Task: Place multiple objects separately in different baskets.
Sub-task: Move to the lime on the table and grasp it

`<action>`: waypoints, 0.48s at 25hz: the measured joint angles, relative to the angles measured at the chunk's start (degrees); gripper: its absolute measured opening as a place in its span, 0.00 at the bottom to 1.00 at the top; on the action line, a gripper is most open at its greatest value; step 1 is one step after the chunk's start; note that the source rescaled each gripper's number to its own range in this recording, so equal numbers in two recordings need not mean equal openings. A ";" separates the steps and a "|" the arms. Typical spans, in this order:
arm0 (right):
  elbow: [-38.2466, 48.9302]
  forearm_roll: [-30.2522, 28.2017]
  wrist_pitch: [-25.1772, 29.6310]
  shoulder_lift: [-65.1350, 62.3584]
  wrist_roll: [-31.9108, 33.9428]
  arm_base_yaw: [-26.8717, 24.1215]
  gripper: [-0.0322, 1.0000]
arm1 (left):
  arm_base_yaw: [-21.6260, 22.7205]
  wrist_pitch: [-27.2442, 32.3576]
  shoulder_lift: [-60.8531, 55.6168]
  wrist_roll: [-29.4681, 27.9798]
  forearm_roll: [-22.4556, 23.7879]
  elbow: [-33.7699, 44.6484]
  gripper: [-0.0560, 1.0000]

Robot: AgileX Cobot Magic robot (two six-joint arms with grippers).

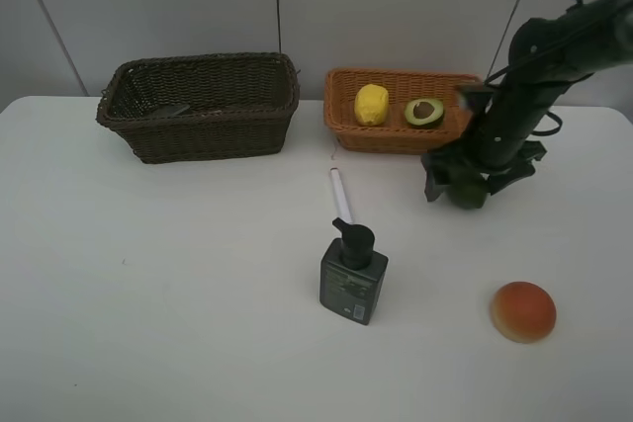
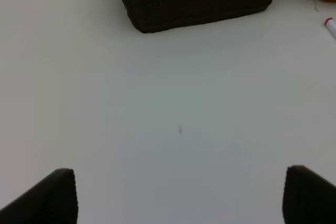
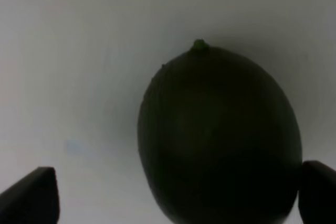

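Where the dark green fruit (image 3: 220,135) rests on the white table (image 1: 148,294), the right gripper (image 1: 473,179) stands directly over it with its jaws spread wide to either side. Contact with the rind cannot be confirmed. Just beyond this gripper is the orange-tan basket (image 1: 396,135), which holds the yellow lemon (image 1: 372,104) and halved avocado (image 1: 424,112). The left gripper (image 2: 181,195) is likewise released, and the dark brown basket (image 2: 199,3) lies ahead of it. The white marker (image 1: 339,195), dark pump bottle (image 1: 353,279) and orange-red fruit (image 1: 523,311) lie apart from the right gripper.
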 joint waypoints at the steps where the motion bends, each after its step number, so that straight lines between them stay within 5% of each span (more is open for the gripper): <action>1: -0.06 -0.13 0.00 0.93 0.00 0.00 1.00 | 0.00 0.00 0.00 0.00 0.00 0.00 1.00; 5: -0.06 -0.50 -0.21 3.20 0.00 0.00 0.97 | 0.00 0.00 0.00 0.00 0.00 0.00 1.00; 9: -0.06 -1.47 -1.37 3.37 0.00 0.00 0.60 | 0.00 0.00 0.00 0.00 0.00 0.00 1.00; 12: -0.16 -3.80 -1.36 3.31 -0.06 0.00 0.56 | 0.00 0.00 0.00 0.00 0.00 0.00 1.00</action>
